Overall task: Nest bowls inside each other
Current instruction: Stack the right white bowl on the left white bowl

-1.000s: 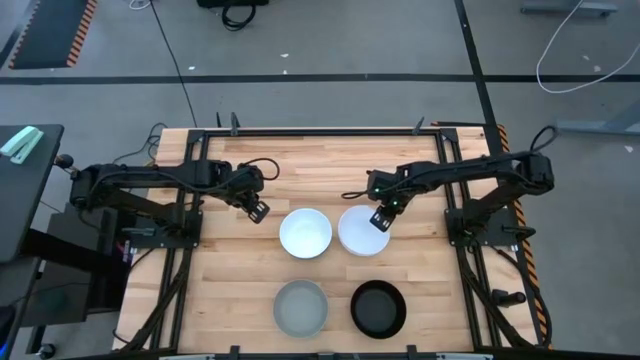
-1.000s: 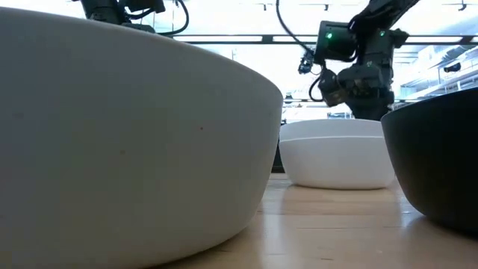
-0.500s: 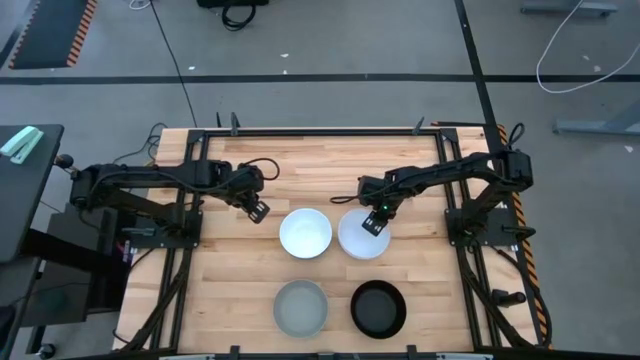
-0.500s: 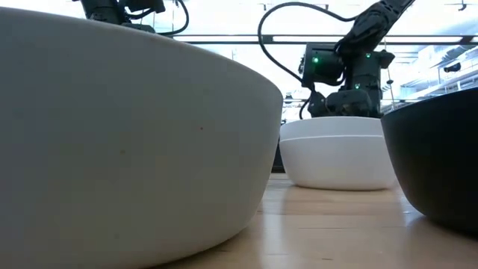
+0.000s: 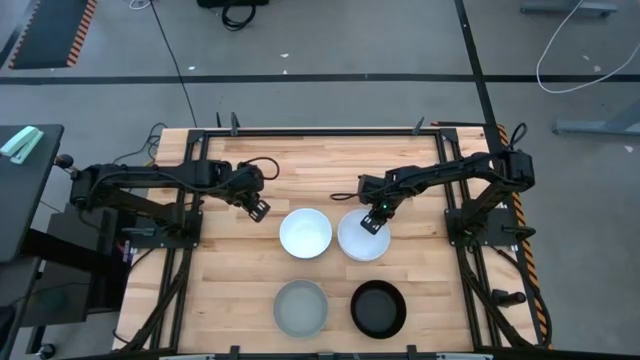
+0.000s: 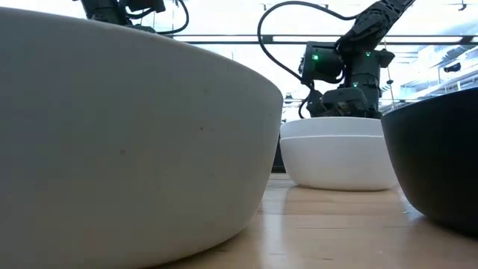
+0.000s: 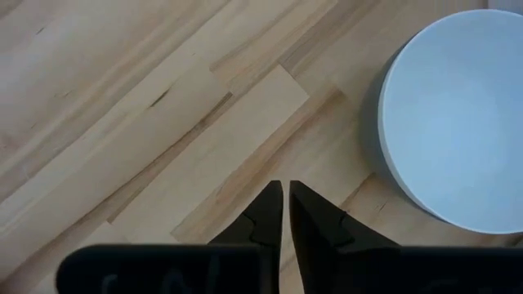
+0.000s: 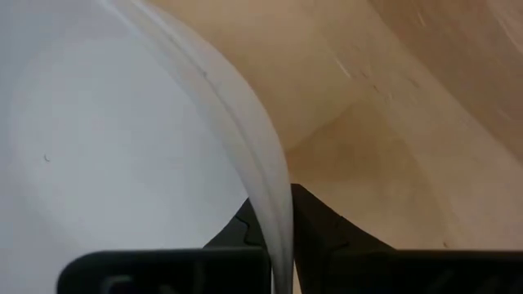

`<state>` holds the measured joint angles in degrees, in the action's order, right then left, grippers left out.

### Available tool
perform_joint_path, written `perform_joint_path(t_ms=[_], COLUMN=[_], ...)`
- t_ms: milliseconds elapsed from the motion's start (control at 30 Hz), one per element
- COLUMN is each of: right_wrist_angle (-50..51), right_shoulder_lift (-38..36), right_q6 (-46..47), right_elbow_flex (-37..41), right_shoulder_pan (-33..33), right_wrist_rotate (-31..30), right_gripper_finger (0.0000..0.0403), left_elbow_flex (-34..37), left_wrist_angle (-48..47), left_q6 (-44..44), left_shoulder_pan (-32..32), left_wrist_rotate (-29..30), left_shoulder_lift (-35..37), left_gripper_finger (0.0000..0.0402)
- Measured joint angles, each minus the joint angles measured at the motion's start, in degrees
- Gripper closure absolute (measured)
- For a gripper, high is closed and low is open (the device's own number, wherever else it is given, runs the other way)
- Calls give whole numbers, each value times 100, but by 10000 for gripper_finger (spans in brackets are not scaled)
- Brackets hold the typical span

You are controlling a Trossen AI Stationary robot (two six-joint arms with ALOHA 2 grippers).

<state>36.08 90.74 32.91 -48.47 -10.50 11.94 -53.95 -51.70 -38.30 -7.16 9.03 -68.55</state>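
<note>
Two white bowls sit mid-table in the high view: one white bowl on the left and a white bowl to its right, which in the low view shows a second rim line, as of two nested bowls. A light grey bowl and a black bowl stand near the front edge. My right gripper is shut over the right white bowl's far rim. My left gripper is shut and hovers to the left of the left white bowl. No dark grey bowl shows. My right gripper holds the right white bowl by its rim, on the far side. One finger is inside the bowl and one finger outside, coming from above and slanting down. The bowl's base rests on the table.
The wooden tabletop lies bare behind the bowls. Black frame rails run along the table's far edge and sides. In the low view the light grey bowl and the black bowl fill the foreground.
My right gripper has come down and shifted slightly toward the table's left and near edge, onto the right white bowl's rim. In the last half second it has closed on the rim.
</note>
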Motion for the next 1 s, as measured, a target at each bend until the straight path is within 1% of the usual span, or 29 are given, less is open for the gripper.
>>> perform_joint_path(t_ms=[167, 300, 400, 567, 800, 900, 1000], right_wrist_angle=[47, 229, 617, 1308, 1542, 1730, 2006], right_shoulder_lift=[-33, -33, -33, -37, -39, 95, 387], right_q6=[-29, -197, -401, -651, -716, -711, -723], right_elbow_flex=[-56, -386, -826, -1771, -2865, -3322, -3759], right_shoulder_pan=[1, 1, 1, -2, -146, -220, -267], right_wrist_rotate=[-62, -101, -217, -470, -504, -505, -481], right_gripper_finger=[381, 381, 381, 381, 382, 382, 382], left_elbow_flex=[0, 0, 0, 0, 0, 0, 0], left_wrist_angle=[-4, -99, -220, -360, -364, -366, -448], left_q6=[31, 68, 125, 261, 592, 732, 791], left_shoulder_pan=[-1, -72, -174, -360, -694, -925, -1154], left_wrist_rotate=[29, 38, 39, 38, 37, 39, 15], left_shoulder_lift=[0, 0, 0, 0, 0, 0, 0], left_gripper_finger=[383, 388, 387, 382, 391, 392, 385])
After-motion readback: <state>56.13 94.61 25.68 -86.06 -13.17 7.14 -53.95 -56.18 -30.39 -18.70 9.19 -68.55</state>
